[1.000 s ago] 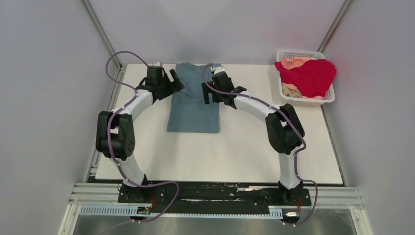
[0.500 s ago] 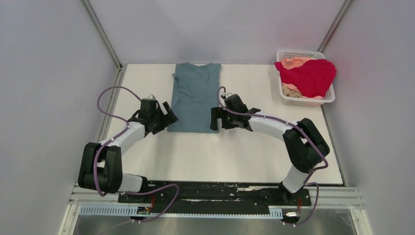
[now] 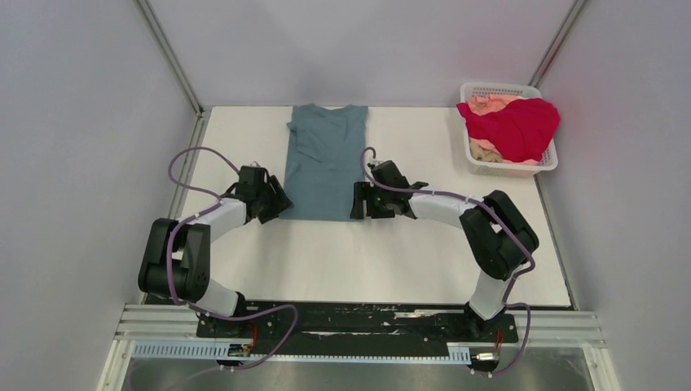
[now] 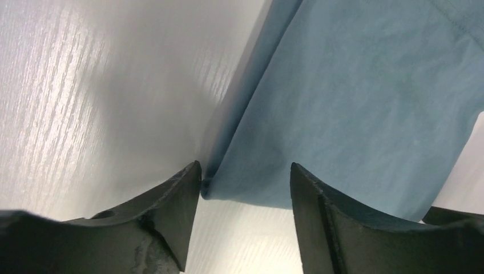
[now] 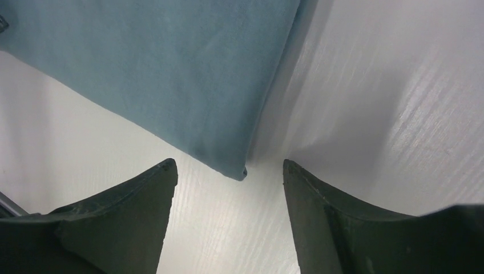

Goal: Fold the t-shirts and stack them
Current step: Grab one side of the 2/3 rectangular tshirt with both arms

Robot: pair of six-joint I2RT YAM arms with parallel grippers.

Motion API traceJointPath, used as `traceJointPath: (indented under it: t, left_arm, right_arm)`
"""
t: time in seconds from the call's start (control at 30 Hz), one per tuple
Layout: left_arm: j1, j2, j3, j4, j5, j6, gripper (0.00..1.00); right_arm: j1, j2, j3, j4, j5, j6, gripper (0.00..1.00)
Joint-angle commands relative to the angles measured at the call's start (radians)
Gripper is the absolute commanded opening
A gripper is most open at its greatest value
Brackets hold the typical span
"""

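The teal blue-grey t-shirt lies flat on the white table, folded into a long strip, collar at the far edge. My left gripper is open at its near left corner; in the left wrist view that corner lies between the jaws, touching the left fingertip. My right gripper is open at the near right corner; in the right wrist view that corner lies just ahead of the open jaws. The crimson t-shirt and the peach t-shirt lie heaped in the basket.
A white lattice basket stands at the table's far right corner. Grey walls close in on the left, the back and the right. The white table top stretches between the shirt and the arm bases.
Both arms have drawn back from the shirt's collar end to its near hem. In the last half second each gripper has closed in on a near corner.
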Motion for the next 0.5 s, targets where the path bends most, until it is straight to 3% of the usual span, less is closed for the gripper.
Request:
traceJointPath:
  t: [0.0,0.2,0.4,0.47]
  left_arm:
    - [0.002,0.059,0.029,0.004,-0.024,-0.003,0.64]
    - [0.001,0.077,0.033,0.0,-0.009,-0.005,0.4]
    - [0.002,0.069,0.012,-0.005,0.019,-0.006,0.27]
    - [0.001,0.068,-0.001,0.005,0.031,-0.006,0.13]
  right_arm:
    - [0.001,0.028,0.019,0.021,-0.023,0.029,0.66]
    - [0.008,0.038,0.009,0.021,-0.037,0.036,0.51]
    - [0.014,0.044,0.002,0.021,-0.024,0.046,0.45]
    - [0.021,0.041,-0.004,0.021,-0.02,0.046,0.38]
